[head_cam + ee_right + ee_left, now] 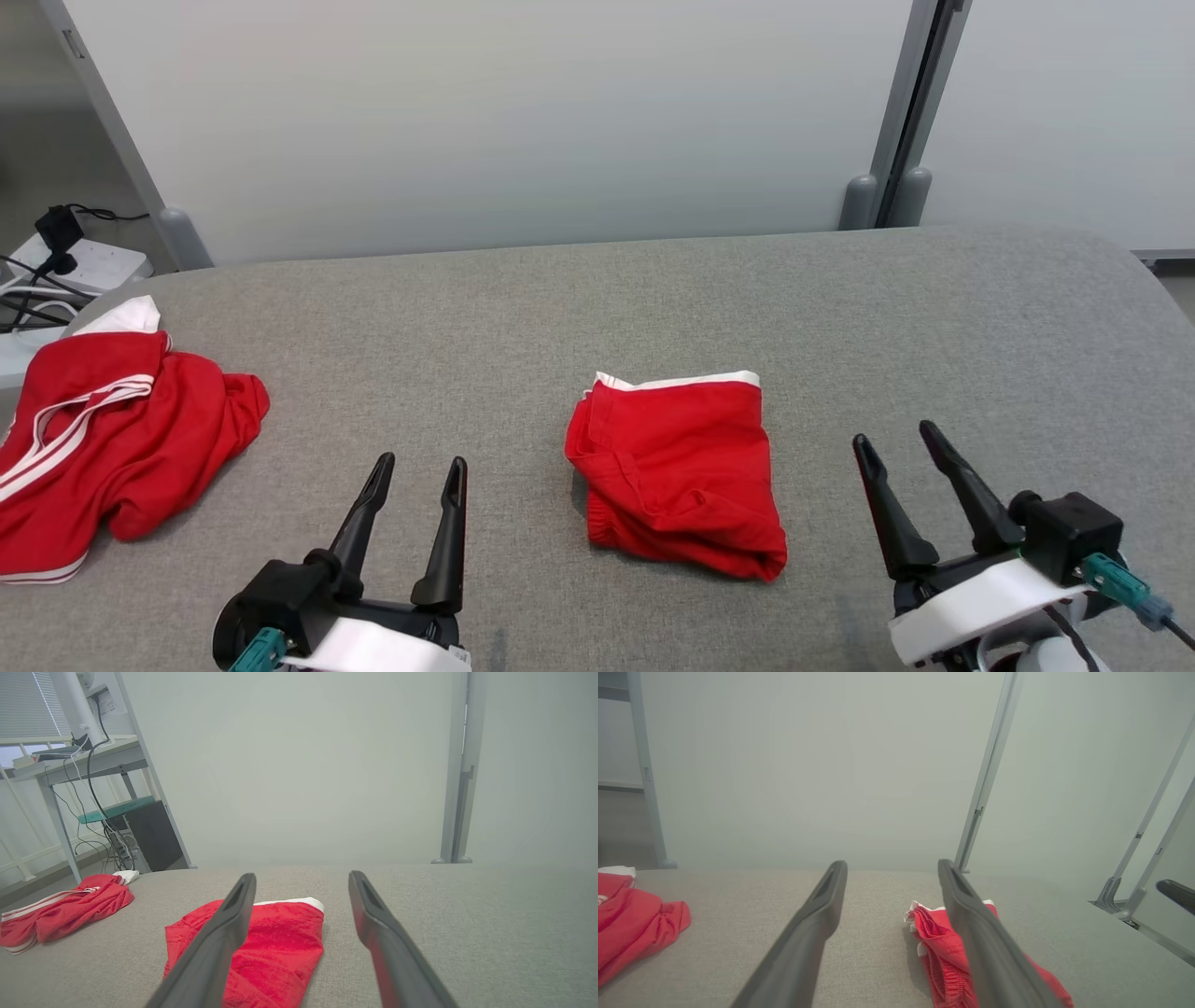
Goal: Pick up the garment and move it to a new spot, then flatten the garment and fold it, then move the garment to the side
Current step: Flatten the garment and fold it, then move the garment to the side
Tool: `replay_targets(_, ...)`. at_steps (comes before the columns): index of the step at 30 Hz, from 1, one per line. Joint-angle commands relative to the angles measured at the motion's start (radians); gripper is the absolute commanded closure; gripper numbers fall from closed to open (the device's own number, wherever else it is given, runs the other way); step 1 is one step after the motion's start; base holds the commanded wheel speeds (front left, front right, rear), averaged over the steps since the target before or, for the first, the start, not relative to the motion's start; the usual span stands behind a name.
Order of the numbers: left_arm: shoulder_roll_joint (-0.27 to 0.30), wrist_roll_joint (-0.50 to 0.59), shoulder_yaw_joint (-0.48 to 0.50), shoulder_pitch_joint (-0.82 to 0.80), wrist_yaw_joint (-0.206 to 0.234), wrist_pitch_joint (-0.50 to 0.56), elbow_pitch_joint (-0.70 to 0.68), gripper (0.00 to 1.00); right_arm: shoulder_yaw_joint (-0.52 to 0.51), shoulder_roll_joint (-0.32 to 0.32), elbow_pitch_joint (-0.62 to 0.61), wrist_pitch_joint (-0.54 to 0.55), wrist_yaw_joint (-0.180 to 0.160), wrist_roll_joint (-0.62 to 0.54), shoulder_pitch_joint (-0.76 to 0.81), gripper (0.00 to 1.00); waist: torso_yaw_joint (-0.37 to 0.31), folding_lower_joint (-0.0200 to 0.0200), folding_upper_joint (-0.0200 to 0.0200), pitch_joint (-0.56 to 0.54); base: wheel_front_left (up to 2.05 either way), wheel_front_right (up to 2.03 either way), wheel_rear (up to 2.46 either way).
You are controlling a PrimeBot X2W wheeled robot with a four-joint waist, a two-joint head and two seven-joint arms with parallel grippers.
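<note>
The folded red fabric garment with a white hem (677, 467) lies on the grey woven table top (653, 289), just below the middle of the head view; its white edge is on the 12 o'clock side and a bunched roll of cloth is at 6 o'clock. The left gripper (420, 462) is at the garment's 9 o'clock, near but apart from it; its two dark fingers are spread wide and hold nothing. The right gripper (893, 434) is at the garment's 3 o'clock, also apart, its fingers parted about as far and empty. A second, crumpled red garment with white stripes (112, 439) lies well apart at 9 o'clock, by the table's left edge; past it, toward 10 o'clock, a white power strip (84, 261) with black cables sits off the table; a pale panel wall (513, 121) stands along the 12 o'clock side.
</note>
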Motion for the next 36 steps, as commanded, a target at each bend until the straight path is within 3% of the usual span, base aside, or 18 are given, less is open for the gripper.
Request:
replay_targets(1, 0.003, -0.002, 0.038, -0.016, 0.002, -0.006, -0.032, 0.0, -0.004, 0.001, -0.05, -0.014, 0.0, -0.02, 0.002, 0.0, -0.004, 0.0, 0.0, -0.006, 0.0, 0.0, 0.0)
replay_targets(6, 0.003, 0.011, 0.057, 0.002, 0.012, -0.006, -0.05, 0.0, -0.092, 0.022, -0.128, -0.014, 0.0, -0.054, 0.083, 0.0, -0.007, 0.0, 0.0, -0.023, 0.0, 0.0, 0.0)
replay_targets(11, 0.003, 0.068, 0.078, 0.041, 0.013, -0.006, -0.07, 0.0, -0.098, 0.012, -0.186, -0.014, 0.0, -0.044, 0.149, 0.0, -0.011, 0.0, 0.0, -0.032, 0.0, 0.0, 0.0)
replay_targets(36, 0.003, 0.075, 0.134, 0.098, 0.012, -0.006, -0.044, 0.0, -0.111, 0.027, -0.183, -0.014, 0.0, -0.057, 0.191, 0.0, 0.024, 0.0, 0.0, -0.038, 0.0, 0.0, 0.0)
